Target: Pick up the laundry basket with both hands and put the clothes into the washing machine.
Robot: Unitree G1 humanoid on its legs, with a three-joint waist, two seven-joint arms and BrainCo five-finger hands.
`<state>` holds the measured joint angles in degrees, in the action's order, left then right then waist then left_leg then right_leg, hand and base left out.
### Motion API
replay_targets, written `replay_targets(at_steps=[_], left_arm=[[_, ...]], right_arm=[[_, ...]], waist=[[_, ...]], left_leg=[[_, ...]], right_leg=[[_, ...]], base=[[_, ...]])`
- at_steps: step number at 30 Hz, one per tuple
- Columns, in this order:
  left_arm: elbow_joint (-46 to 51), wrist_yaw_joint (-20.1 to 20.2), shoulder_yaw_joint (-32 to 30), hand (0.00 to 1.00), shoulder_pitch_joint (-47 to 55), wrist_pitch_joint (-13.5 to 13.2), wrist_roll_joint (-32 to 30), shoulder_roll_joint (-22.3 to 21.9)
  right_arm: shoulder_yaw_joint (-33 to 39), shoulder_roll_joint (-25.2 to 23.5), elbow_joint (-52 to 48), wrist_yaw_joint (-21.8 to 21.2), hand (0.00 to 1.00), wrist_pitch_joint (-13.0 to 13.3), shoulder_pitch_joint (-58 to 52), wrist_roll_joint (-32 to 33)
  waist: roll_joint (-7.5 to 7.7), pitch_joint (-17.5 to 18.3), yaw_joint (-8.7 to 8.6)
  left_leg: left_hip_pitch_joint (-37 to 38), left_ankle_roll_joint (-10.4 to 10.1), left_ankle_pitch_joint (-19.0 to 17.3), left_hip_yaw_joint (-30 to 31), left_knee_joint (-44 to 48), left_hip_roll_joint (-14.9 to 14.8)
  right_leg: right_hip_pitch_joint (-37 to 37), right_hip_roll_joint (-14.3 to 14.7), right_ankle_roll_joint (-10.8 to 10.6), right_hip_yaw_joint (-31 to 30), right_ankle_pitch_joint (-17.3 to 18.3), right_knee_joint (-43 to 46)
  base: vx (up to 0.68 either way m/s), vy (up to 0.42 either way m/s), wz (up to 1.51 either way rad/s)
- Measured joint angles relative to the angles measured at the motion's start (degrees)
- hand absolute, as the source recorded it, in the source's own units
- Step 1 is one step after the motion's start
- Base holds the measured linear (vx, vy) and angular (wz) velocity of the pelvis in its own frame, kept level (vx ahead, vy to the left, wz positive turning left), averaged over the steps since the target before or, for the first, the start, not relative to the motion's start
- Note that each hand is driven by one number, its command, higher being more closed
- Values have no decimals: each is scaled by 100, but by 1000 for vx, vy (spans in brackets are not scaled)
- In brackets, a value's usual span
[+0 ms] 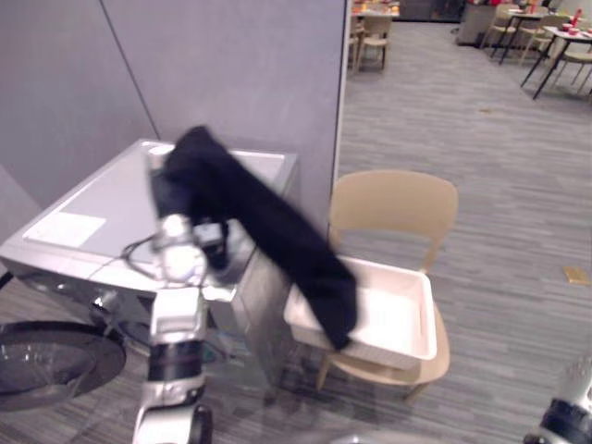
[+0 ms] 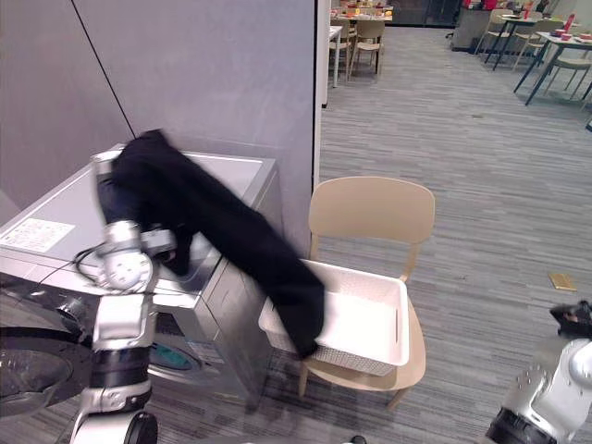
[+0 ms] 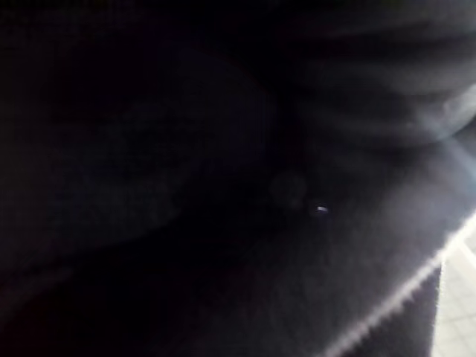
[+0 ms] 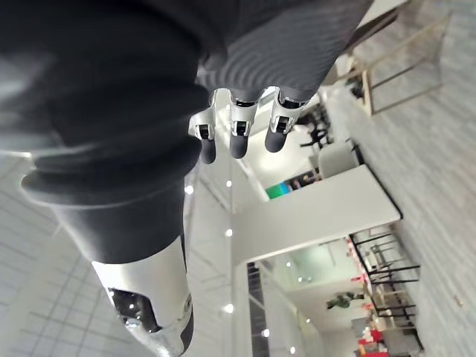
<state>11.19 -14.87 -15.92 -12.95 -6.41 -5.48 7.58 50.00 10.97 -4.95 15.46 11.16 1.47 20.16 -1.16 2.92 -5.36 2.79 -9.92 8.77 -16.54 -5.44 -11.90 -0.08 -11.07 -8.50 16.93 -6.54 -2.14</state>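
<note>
A long black garment (image 1: 268, 231) hangs from the top of my raised left arm (image 1: 178, 277), over the silver washing machine (image 1: 92, 203). The cloth covers that hand, and dark cloth (image 3: 223, 186) lies across the left wrist view. The garment's lower end hangs in front of the white laundry basket (image 1: 407, 324), which rests on a tan chair (image 1: 393, 203) beside the machine. The machine's round door (image 1: 46, 356) stands open at the lower left. My right hand (image 4: 238, 130) is low at the right, away from the basket, with relaxed fingers holding nothing.
A grey partition wall (image 1: 231, 65) stands behind the machine and chair. Dining tables and chairs (image 1: 546, 37) are far back on the striped carpet. A small tan object (image 1: 575, 275) lies on the floor to the right.
</note>
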Motion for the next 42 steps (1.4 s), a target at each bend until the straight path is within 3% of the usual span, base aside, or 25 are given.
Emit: replay_targets(at_steps=[4,9,13,14,15,18,23,28,31,34,37,39,42], left_arm=[[651,-172,-1006,100,592,-144,-18,-14],[1260,-708,-2938,100,1542,-290,-12,-46],[1497,-974,-3745,100,2065,-298,-98,-83],[1531,-1083,-3964,100,2229,-294,-176,-123],[1541,-1335,-4544,100,2744,-179,-325,-586],[1618,-1428,-4574,100,2986,104,-642,-905],[1366,-1387,-4423,100,3343,226,-620,-1266],[-254,-1166,-3678,100,3537,220,-229,-1356],[-1854,-867,-3254,100,3491,240,19,-1412],[-3997,-577,-3113,100,3352,374,243,-1398],[-5726,-279,-3039,100,3294,434,570,-1381],[-6564,-124,-2905,100,3237,512,800,-1360],[-6887,7,-2703,100,3195,582,834,-1307]], right_arm=[[105,-439,9,-96,0,0,-386,4],[246,-988,11,-249,0,-1,-1125,49],[339,-1341,11,-369,0,-13,-1465,75],[350,-1444,11,-447,0,-31,-1599,81],[320,-1585,68,-593,0,-120,-1883,108],[268,-1627,64,-707,0,-184,-2094,199],[-94,-1770,-69,-816,0,-293,-2522,409],[-355,-1831,332,-797,0,-284,-2709,534],[-610,-1806,1152,-784,0,-281,-2685,635],[-783,-1747,2580,-788,0,-286,-2610,683],[-301,-1684,4407,-804,0,-381,-2212,704],[38,-1618,5651,-802,0,-556,-2057,700],[53,-1620,6288,-796,0,-779,-2040,584]], waist=[[-26,8,34],[-204,122,149],[-242,136,264],[-252,140,302],[-297,116,347],[-312,112,457],[-323,95,511],[-329,68,610],[-287,43,596],[-230,24,610],[-194,7,588],[-191,-7,614],[-186,-116,606]], left_leg=[[-7,-17,-29,118,-1,3],[-43,-18,-62,287,-4,-6],[-103,16,-88,380,-9,-9],[-105,92,-212,377,-9,-7],[-108,208,-295,365,-3,-6],[-99,256,-361,253,-1,-47],[-88,296,-392,24,4,-132],[5,293,-394,-183,61,-187],[38,232,-471,-351,188,-218],[118,141,-647,-630,229,-204],[204,53,-723,-801,123,-166],[331,73,-735,-720,99,-122],[582,86,-742,-627,61,-84]], right_leg=[[93,-8,19,122,46,-10],[224,-11,23,342,119,-20],[288,-15,8,499,163,-35],[293,-14,1,519,168,-48],[335,-23,-3,629,173,-54],[386,-9,-14,669,213,-48],[394,6,-12,764,248,10],[393,-18,-16,785,306,119],[382,-80,-34,780,393,269],[331,-143,-44,614,424,346],[170,-154,-39,396,427,387],[233,-138,-38,280,430,345],[430,-116,-62,173,447,294]], base=[[-1,-1,15],[10,-3,19],[-17,-1,22],[-10,7,31],[-4,9,28],[-25,2,11],[-1,-1,2],[10,1,-3],[4,3,-2],[16,25,-27],[60,35,-37],[102,24,-26],[78,18,-22]])
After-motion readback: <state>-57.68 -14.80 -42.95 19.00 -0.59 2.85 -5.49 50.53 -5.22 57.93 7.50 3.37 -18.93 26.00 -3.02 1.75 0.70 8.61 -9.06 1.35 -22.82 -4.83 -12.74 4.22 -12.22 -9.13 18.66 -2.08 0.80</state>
